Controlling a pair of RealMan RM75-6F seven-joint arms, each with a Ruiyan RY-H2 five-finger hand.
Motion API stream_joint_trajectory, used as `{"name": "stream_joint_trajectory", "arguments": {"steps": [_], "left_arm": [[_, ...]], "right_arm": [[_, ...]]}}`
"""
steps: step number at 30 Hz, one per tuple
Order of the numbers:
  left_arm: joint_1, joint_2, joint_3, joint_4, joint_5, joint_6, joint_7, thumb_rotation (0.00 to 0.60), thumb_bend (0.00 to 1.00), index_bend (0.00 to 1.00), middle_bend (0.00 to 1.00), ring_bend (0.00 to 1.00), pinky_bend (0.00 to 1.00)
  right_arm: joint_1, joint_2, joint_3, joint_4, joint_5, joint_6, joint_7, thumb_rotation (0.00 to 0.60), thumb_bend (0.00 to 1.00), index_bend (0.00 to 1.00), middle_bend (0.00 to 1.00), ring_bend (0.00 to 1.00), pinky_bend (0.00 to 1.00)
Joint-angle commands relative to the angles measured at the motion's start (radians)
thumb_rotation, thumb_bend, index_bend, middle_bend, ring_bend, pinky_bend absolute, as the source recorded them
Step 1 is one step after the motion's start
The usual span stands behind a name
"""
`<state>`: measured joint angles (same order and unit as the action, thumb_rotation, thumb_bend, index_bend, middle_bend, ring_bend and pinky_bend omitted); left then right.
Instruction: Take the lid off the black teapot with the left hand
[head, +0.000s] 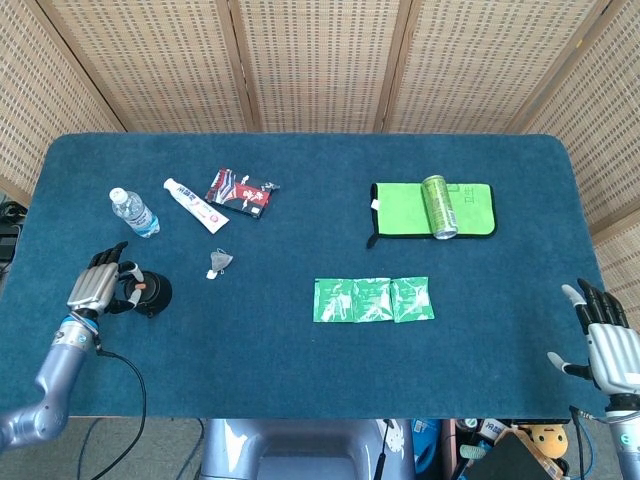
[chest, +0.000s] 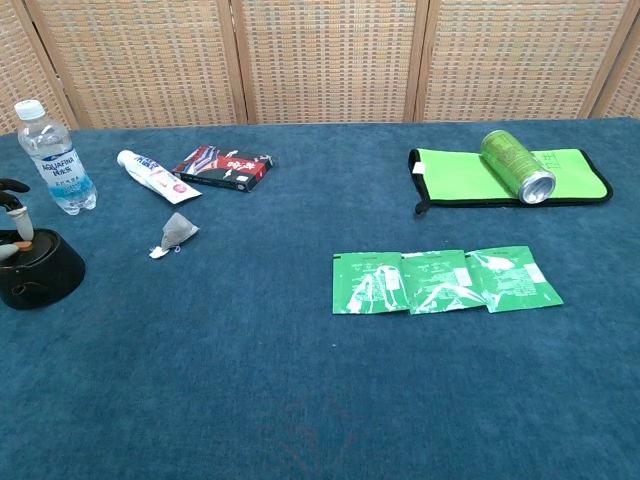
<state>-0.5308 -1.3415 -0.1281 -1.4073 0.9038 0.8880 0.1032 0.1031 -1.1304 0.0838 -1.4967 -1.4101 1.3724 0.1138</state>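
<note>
The left hand (head: 97, 287) is closing its fingers (chest: 20, 225) on the black teapot (chest: 40, 276)'s lid (chest: 22, 246) knob, ready for lifting.

Matt cloth below, glossy packaging on top

The table (head: 300, 380) wears matt, napped blue fabric; the screens (head: 320, 60) look like woven cane in wood frames. The can (chest: 517, 165) is shiny metal on a green cloth mat (chest: 455, 180); sachets (chest: 445, 280) gleam like foil; the black teapot (chest: 40, 275) seems dull-glazed, though it is small.
</note>
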Motion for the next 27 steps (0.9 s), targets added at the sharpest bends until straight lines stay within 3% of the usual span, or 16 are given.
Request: {"name": "stream_joint_trajectory", "arguments": {"steps": [1, 16, 27], "left_arm": [[0.000, -0.004, -0.001, 0.002, -0.001, 0.003, 0.004, 0.600, 0.42, 0.54, 0.00, 0.00, 0.00], [0.006, 0.023, -0.024, -0.040, 0.008, 0.029, 0.005, 0.600, 0.42, 0.59, 0.00, 0.00, 0.00], [0.021, 0.100, -0.057, -0.195, 0.132, 0.112, -0.043, 0.600, 0.42, 0.59, 0.00, 0.00, 0.00]], "right_arm": [[0.000, 0.000, 0.000, 0.000, 0.000, 0.001, 0.000, 0.600, 0.00, 0.00, 0.00, 0.00, 0.00], [-0.002, 0.001, 0.000, 0.000, -0.001, 0.004, 0.002, 0.600, 0.00, 0.00, 0.00, 0.00, 0.00], [-0.002, 0.001, -0.001, -0.003, -0.003, 0.004, 0.000, 0.600, 0.00, 0.00, 0.00, 0.00, 0.00]]}}
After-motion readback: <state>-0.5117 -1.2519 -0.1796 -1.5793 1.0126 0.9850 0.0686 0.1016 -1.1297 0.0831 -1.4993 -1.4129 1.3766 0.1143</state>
